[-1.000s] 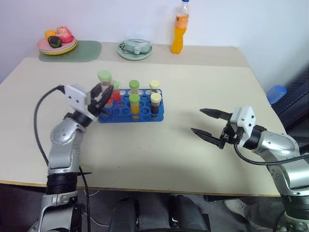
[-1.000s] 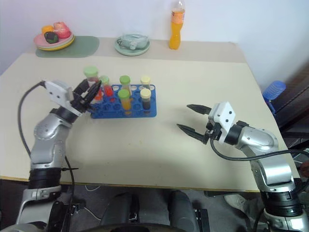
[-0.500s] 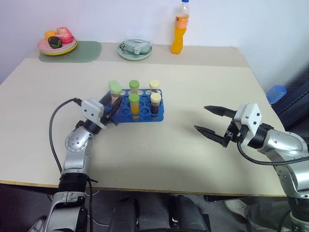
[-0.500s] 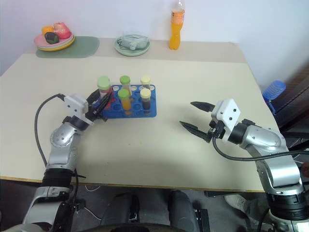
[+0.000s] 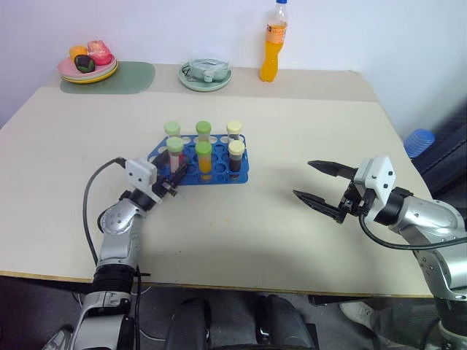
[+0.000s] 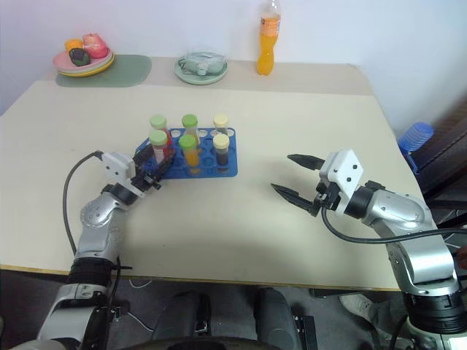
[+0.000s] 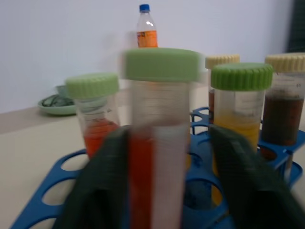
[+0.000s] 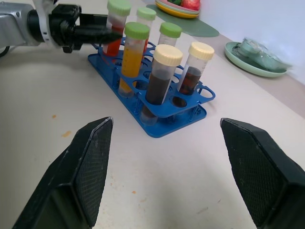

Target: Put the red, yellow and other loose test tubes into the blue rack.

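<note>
The blue rack [image 5: 220,173] sits mid-table with several capped tubes upright in its holes. A red-liquid tube with a green cap [image 5: 175,154] stands in the front left corner. My left gripper [image 5: 174,180] is open, low at that corner. In the left wrist view this red tube [image 7: 159,143] rises between the two fingers [image 7: 102,186], with a gap on one side. A yellow-orange tube [image 5: 204,160] and a dark brown tube with a cream cap [image 5: 235,159] stand beside it. My right gripper [image 5: 303,180] hovers open and empty over the table, to the right of the rack.
A tall orange drink bottle [image 5: 271,45] stands at the table's back edge. A pale green plate [image 5: 205,76] lies next to it. A plate of fruit [image 5: 87,67] rests on a green mat at the back left. A blue object [image 5: 418,140] sits beyond the right edge.
My left gripper came down with the red tube, set it into the front left hole of the rack and opened. The right arm stayed put.
</note>
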Controlling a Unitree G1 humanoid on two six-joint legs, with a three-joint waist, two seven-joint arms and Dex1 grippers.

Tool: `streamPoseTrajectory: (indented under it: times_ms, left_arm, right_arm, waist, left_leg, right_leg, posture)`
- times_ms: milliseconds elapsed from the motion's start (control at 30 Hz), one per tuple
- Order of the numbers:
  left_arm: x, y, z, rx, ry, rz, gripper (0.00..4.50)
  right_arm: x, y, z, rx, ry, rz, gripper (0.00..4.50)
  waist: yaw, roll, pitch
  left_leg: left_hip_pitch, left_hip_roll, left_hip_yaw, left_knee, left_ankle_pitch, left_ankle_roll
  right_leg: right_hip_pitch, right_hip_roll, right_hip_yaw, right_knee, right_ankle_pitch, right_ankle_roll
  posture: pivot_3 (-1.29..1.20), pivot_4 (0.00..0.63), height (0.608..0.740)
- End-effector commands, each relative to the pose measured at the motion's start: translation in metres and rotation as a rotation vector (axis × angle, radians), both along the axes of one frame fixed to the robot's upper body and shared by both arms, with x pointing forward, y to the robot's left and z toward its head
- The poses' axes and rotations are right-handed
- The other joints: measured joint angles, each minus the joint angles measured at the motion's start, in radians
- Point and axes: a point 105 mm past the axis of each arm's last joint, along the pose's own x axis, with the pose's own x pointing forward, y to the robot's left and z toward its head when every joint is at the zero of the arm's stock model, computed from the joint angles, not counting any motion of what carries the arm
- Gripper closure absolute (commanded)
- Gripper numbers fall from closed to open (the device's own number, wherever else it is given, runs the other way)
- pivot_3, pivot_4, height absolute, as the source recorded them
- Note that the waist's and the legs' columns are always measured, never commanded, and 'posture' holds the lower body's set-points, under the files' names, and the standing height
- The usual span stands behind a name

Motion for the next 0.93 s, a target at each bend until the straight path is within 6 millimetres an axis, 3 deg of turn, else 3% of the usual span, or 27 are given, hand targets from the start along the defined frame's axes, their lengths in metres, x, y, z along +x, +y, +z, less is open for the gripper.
streamPoseTrajectory:
  times_ms: [33,333,667,933]
  left_arm:
    - [-0.002,0.001,0.006,0.064,-0.037,0.037,0.03]
    - [-0.025,0.009,0.022,0.024,0.020,-0.042,0.03]
    - [-0.063,0.062,0.030,0.118,0.170,-0.088,0.03]
    - [-0.071,0.073,0.033,0.143,0.212,-0.098,0.03]
  right_arm:
    - [-0.004,0.001,0.011,0.000,-0.054,0.003,0.82]
    - [-0.003,0.003,0.006,0.093,-0.021,-0.048,0.82]
    - [-0.008,-0.012,-0.016,0.179,0.057,-0.203,0.82]
    - [-0.020,-0.025,-0.039,0.188,0.097,-0.279,0.82]
  waist:
    - [-0.001,0.000,0.000]
    - [-0.004,0.000,0.000]
    - [-0.007,0.001,0.000]
    - [-0.007,0.001,0.001]
  left_leg:
    - [0.000,0.000,0.000,0.000,0.000,0.000]
    - [0.000,0.001,0.000,0.000,0.000,0.000]
    - [0.000,0.001,0.000,0.000,0.000,0.000]
    - [0.000,0.001,0.000,-0.001,0.000,0.000]
  right_leg:
    - [0.000,0.000,0.000,0.000,0.000,0.000]
    - [0.000,0.000,0.000,0.001,0.000,0.000]
    - [-0.001,0.000,0.000,0.001,-0.001,-0.001]
    - [-0.001,0.000,0.000,0.001,-0.002,-0.003]
  posture:
    - [0.00,0.150,0.740]
    - [0.00,0.150,0.740]
    - [0.00,0.150,0.740]
    - [0.00,0.150,0.740]
